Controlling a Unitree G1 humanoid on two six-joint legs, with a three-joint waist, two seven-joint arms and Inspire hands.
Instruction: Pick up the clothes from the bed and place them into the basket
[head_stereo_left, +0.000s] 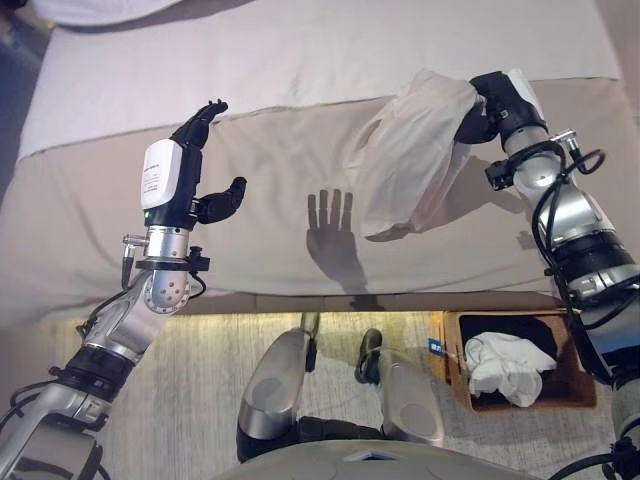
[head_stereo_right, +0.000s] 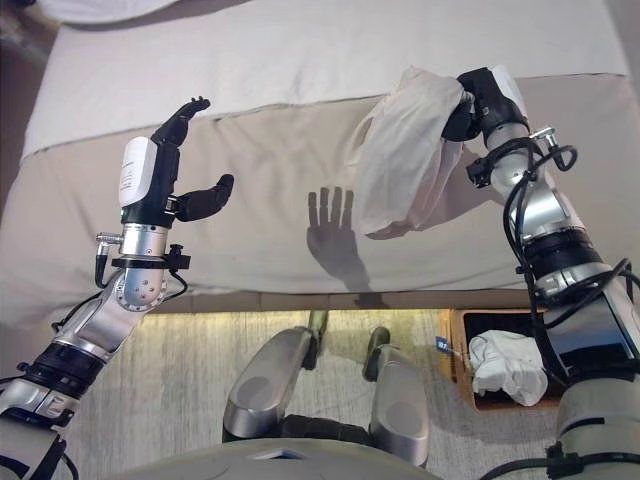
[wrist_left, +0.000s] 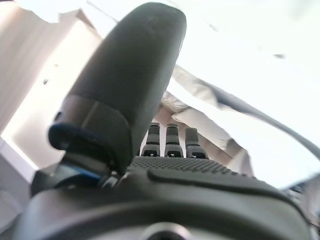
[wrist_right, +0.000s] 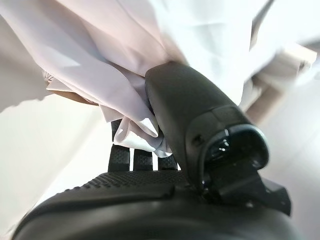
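Observation:
My right hand (head_stereo_left: 490, 100) is shut on a cream garment (head_stereo_left: 410, 160) and holds it up above the right part of the bed (head_stereo_left: 260, 230); the cloth hangs down from the hand. In the right wrist view the thumb (wrist_right: 200, 115) pinches the pale cloth (wrist_right: 100, 60) against the fingers. My left hand (head_stereo_left: 195, 165) is raised over the left part of the bed, open and empty, fingers straight. A brown basket (head_stereo_left: 575, 385) stands on the floor at the lower right with a white garment (head_stereo_left: 510, 365) and dark cloth in it.
The bed is covered by a beige sheet, with a white part (head_stereo_left: 300, 50) farther back. A lit strip runs along the bed's near edge above a pale carpet (head_stereo_left: 210, 370).

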